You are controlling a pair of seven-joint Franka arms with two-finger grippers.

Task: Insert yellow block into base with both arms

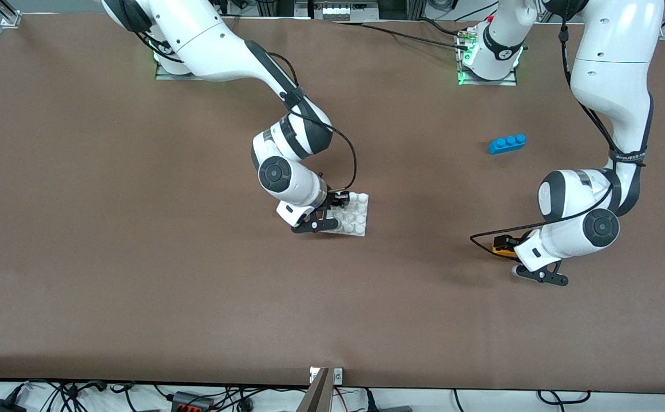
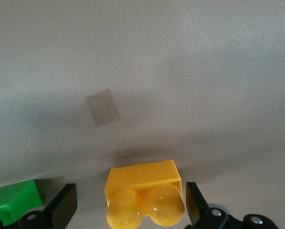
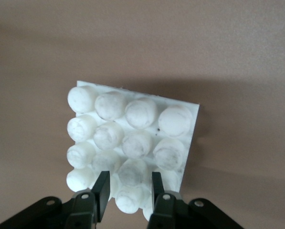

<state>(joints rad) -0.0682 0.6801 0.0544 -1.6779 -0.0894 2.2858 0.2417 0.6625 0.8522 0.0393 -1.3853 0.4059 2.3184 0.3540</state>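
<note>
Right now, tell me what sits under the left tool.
The yellow block lies on the table between the open fingers of the left tool, studs showing. A green brick lies beside it. The front view mostly hides both under the wrist.

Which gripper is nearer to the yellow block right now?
Left. The left gripper is open and straddles the yellow block, fingers either side. The right gripper is at the base, near the middle of the table.
</note>
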